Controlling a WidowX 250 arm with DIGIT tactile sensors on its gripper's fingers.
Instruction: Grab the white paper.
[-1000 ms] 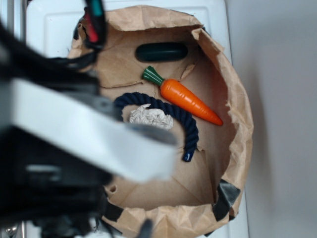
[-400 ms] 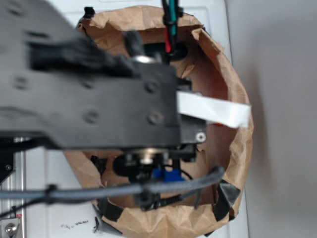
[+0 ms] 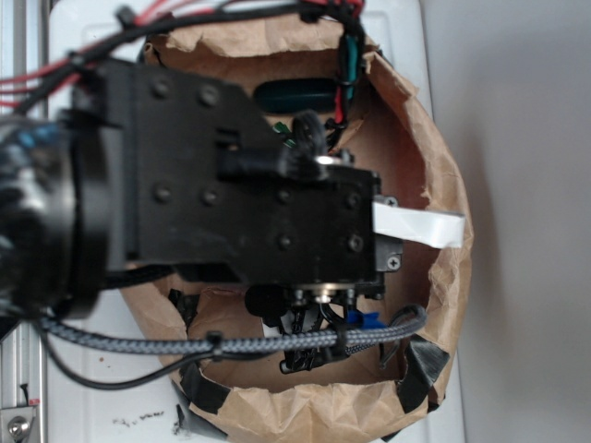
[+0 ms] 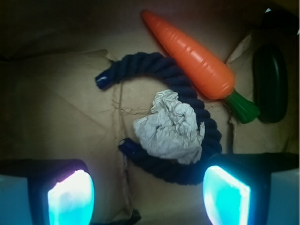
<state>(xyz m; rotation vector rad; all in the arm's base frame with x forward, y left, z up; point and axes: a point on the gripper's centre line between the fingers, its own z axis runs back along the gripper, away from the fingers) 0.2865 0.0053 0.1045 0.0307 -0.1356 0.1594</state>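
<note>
In the wrist view the white paper [image 4: 171, 126], a crumpled off-white ball, lies on the brown bag floor inside the curve of a dark blue rope [image 4: 187, 117]. My gripper [image 4: 149, 194] hangs above it, open, its two glowing pads [image 4: 71, 197] wide apart with bare bag floor between them. The paper sits just ahead of the pads, nearer the right one. In the exterior view the black arm [image 3: 231, 198] covers the paper and most of the bag's inside.
An orange toy carrot [image 4: 194, 58] with a green stem lies beyond the rope. A dark green oblong object [image 4: 269, 82] [image 3: 295, 94] rests by the bag wall. The crinkled brown paper bag [image 3: 443, 249] rings everything with raised walls. A flat white tab [image 3: 420, 226] sticks out from the arm.
The arm has swung in over the bag from the left and now hides the paper, rope and carrot that showed in the exterior view a second ago.
</note>
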